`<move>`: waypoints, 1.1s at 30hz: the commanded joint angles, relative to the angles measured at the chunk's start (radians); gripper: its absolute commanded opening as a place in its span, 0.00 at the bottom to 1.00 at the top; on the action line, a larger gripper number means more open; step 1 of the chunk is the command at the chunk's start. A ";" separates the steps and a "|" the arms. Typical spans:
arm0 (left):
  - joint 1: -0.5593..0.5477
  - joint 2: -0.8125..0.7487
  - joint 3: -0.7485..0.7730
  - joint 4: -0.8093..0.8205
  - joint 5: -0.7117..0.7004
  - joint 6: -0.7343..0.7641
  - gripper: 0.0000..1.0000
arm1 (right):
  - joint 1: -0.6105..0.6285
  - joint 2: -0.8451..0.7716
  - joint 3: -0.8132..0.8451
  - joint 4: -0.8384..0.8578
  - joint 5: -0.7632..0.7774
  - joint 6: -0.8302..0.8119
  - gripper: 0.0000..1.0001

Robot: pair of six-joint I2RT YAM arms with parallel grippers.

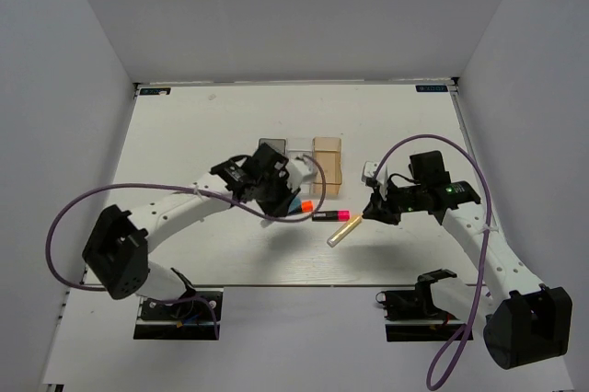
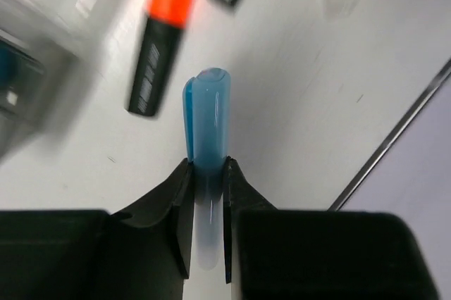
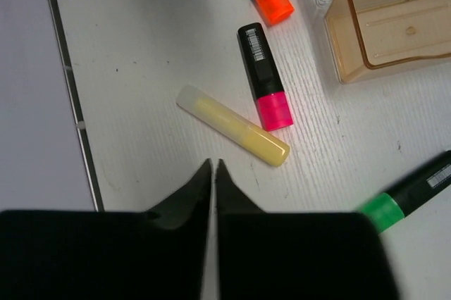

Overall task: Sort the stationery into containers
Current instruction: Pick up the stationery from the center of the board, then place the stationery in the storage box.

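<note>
Three small open bins stand in a row on the white tabletop (image 1: 184,134): a smoky dark bin (image 1: 270,145), a clear bin (image 1: 299,147) and a tan bin (image 1: 329,167) at the right end.

The left jaws are just left of the tan bin, in front of the other two bins. They are pinched tight on a light-blue stick (image 2: 208,120), which pokes out past their tips. The stick does not touch the tabletop.

An orange-ended highlighter (image 1: 296,205) lies flat in front of the tan bin and a little to its left. A pink-ended highlighter (image 1: 331,216) lies almost straight in front of the tan bin. A pale yellow stick (image 1: 341,231) lies at a slant just beside that pink end, on the side away from the tan bin.

The right jaws hang to the right of the tan bin and nearer the arms. Their tips are pressed together with nothing between them, close to the yellow stick but not on it. A green-ended highlighter (image 3: 409,194) lies right of the tan bin, partly cut off in the right wrist view.
</note>
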State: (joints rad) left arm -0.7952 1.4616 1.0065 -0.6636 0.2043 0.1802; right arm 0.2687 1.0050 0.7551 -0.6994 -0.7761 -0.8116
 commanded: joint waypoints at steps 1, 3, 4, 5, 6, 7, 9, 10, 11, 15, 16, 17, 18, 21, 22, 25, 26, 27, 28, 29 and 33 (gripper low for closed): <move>0.062 -0.081 0.147 0.033 0.073 -0.108 0.00 | -0.003 -0.013 -0.010 0.032 0.021 0.012 0.22; 0.077 -0.047 0.237 0.051 0.019 -0.153 0.00 | -0.006 -0.014 -0.011 0.037 0.026 0.018 0.55; 0.091 -0.014 0.260 0.061 -0.002 -0.171 0.00 | -0.005 -0.016 -0.013 0.043 0.029 0.020 0.59; 0.097 0.029 0.311 0.064 -0.075 -0.217 0.00 | -0.003 -0.016 -0.013 0.044 0.028 0.029 0.59; 0.103 0.081 0.373 0.067 -0.129 -0.231 0.00 | -0.002 -0.014 -0.014 0.054 0.034 0.037 0.59; 0.120 0.113 0.407 0.064 -0.150 -0.286 0.00 | -0.003 -0.016 -0.014 0.049 0.034 0.043 0.55; 0.128 0.250 0.571 0.019 -0.203 -0.312 0.00 | -0.003 -0.011 -0.013 0.057 0.037 0.054 0.51; 0.137 0.288 0.619 -0.002 -0.198 -0.368 0.00 | -0.005 -0.009 -0.008 0.058 0.038 0.055 0.50; 0.139 0.325 0.665 -0.074 -0.248 -0.384 0.00 | -0.003 -0.009 -0.008 0.057 0.043 0.060 0.48; 0.142 0.535 0.938 -0.146 -0.263 -0.465 0.00 | -0.006 -0.011 -0.013 0.071 0.075 0.092 0.38; 0.140 0.546 0.949 -0.149 -0.279 -0.472 0.01 | -0.005 -0.011 -0.014 0.086 0.095 0.098 0.34; 0.139 0.560 0.949 -0.148 -0.295 -0.499 0.01 | -0.003 -0.014 -0.016 0.093 0.107 0.103 0.26; 0.140 0.568 0.933 -0.142 -0.330 -0.505 0.01 | -0.003 -0.014 -0.019 0.101 0.116 0.115 0.22; 0.137 0.565 0.835 -0.101 -0.370 -0.524 0.03 | -0.003 -0.003 -0.022 0.135 0.164 0.149 0.19; 0.140 0.557 0.818 -0.093 -0.371 -0.525 0.03 | -0.003 -0.003 -0.022 0.144 0.182 0.153 0.22; 0.140 0.552 0.759 -0.068 -0.370 -0.539 0.04 | -0.005 0.010 -0.022 0.155 0.193 0.163 0.27; 0.142 0.552 0.748 -0.065 -0.364 -0.541 0.06 | -0.006 0.007 -0.022 0.155 0.202 0.163 0.29; 0.142 0.554 0.736 -0.056 -0.361 -0.544 0.08 | -0.003 0.014 -0.022 0.156 0.205 0.164 0.31; 0.142 0.556 0.722 -0.050 -0.358 -0.548 0.09 | -0.005 0.018 -0.019 0.155 0.202 0.166 0.31; 0.142 0.559 0.710 -0.042 -0.350 -0.550 0.11 | -0.003 0.020 -0.020 0.155 0.207 0.166 0.32; 0.142 0.565 0.692 -0.025 -0.338 -0.562 0.22 | 0.007 0.027 -0.017 0.152 0.210 0.169 0.53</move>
State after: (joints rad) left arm -0.6537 2.0720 1.7073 -0.7353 -0.1356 -0.3580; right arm 0.2687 1.0260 0.7364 -0.5732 -0.5743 -0.6464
